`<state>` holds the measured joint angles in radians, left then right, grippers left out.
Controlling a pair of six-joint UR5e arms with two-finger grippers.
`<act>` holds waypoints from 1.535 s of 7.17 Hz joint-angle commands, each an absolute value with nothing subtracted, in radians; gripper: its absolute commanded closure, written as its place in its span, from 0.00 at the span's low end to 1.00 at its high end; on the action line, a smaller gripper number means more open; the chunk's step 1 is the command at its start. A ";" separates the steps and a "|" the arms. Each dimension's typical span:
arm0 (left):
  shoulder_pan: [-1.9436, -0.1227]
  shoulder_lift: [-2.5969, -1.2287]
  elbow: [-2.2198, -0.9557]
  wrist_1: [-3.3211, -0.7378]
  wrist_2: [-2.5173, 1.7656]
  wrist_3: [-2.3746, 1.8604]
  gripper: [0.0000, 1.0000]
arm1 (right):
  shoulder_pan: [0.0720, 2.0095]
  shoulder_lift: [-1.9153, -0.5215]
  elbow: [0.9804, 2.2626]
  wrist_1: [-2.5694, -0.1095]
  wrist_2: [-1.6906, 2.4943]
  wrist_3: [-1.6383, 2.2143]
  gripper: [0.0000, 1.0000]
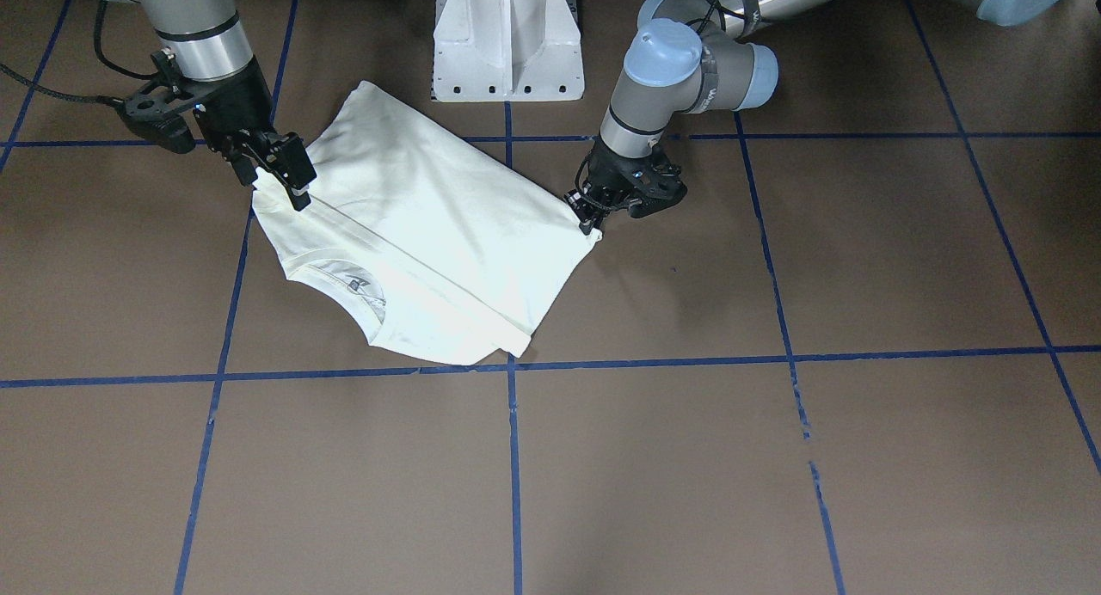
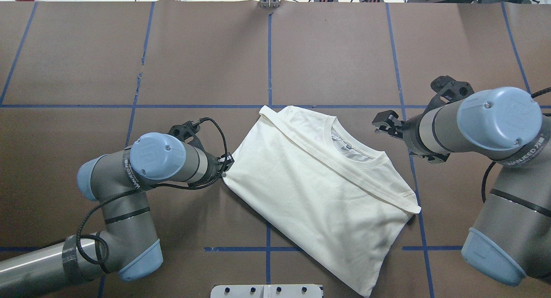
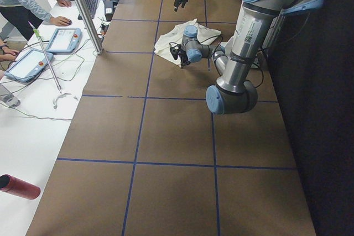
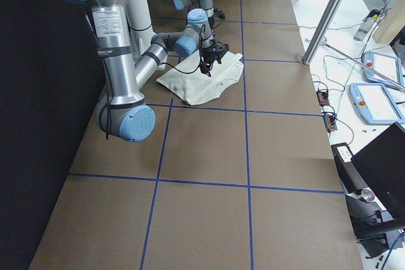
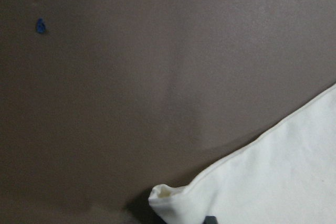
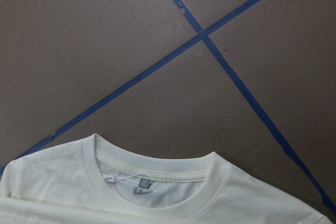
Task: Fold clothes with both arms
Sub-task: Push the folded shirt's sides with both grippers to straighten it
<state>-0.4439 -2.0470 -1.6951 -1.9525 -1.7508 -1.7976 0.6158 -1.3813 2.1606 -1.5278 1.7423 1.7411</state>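
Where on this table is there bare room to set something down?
The whole strip on the operators' side, beyond the blue tape line past the T-shirt, is bare. Crowded: the middle near the white pedestal, where the left gripper and right gripper flank it.

Brown table (image 2: 344,52) (blue tape grid (image 2: 270,65))

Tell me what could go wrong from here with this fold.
1. The left tool meets the shirt only at its very corner; it may slip or lift one layer.
2. The right tool hangs open over the collar end, holding nothing; a one-sided pull could drag the fold askew.
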 commanded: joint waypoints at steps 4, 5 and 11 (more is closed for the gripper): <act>-0.759 -2.298 -1.392 -1.942 -1.746 -1.496 1.00 | 0.606 -1.349 2.157 -1.528 1.738 1.744 0.00; -0.799 -2.425 -1.194 -2.018 -1.746 -1.500 1.00 | 0.604 -1.345 2.157 -1.529 1.740 1.744 0.00; -0.864 -2.159 -1.540 -2.141 -1.929 -1.456 0.20 | 0.542 -0.987 1.833 -1.539 1.747 1.685 0.00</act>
